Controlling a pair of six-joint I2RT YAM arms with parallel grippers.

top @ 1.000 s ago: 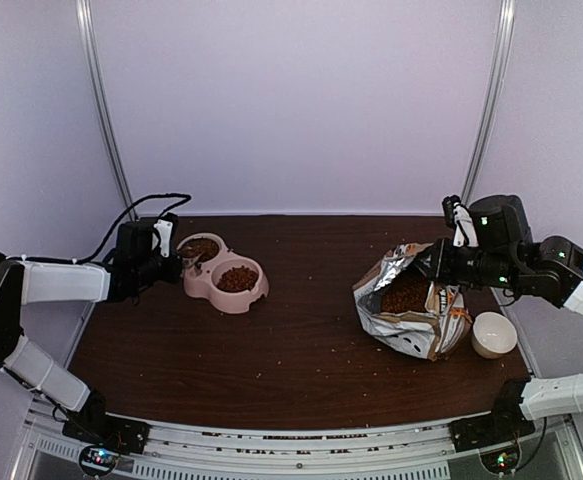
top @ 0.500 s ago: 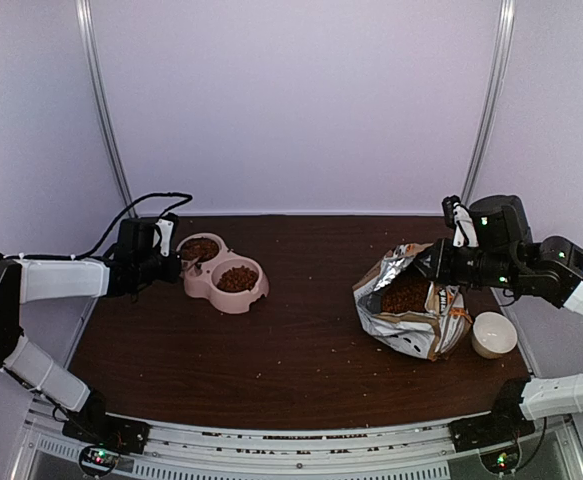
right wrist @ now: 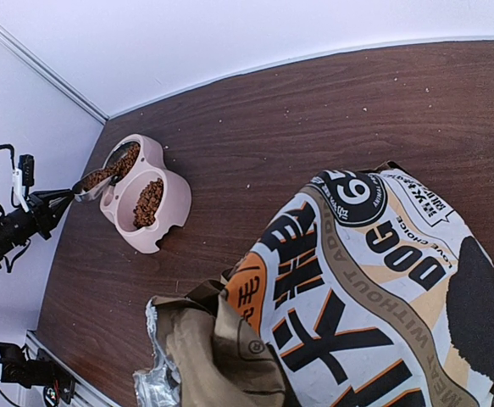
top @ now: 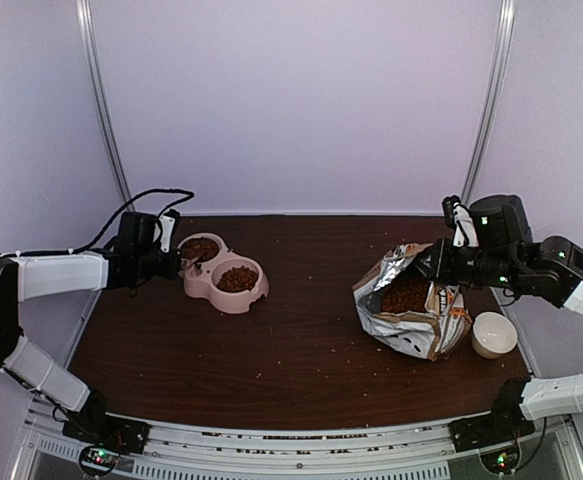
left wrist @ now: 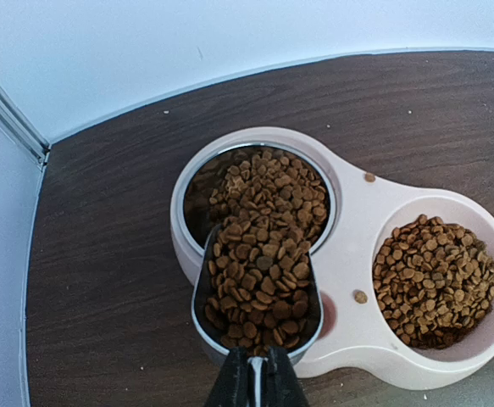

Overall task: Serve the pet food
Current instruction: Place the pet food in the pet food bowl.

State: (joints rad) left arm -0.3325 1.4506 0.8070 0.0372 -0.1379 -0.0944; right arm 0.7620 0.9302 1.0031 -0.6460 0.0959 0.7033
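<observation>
Looking down the left wrist, we see the left gripper clamped tight on the handle of the metal scoop. The scoop is heaped with pet food over the 6 o'clock rim of the pink feeder's steel basin. Both basins hold kibble. At 3 o'clock on the table, the right gripper pinches the rim of the open bag, with more kibble inside.
</observation>
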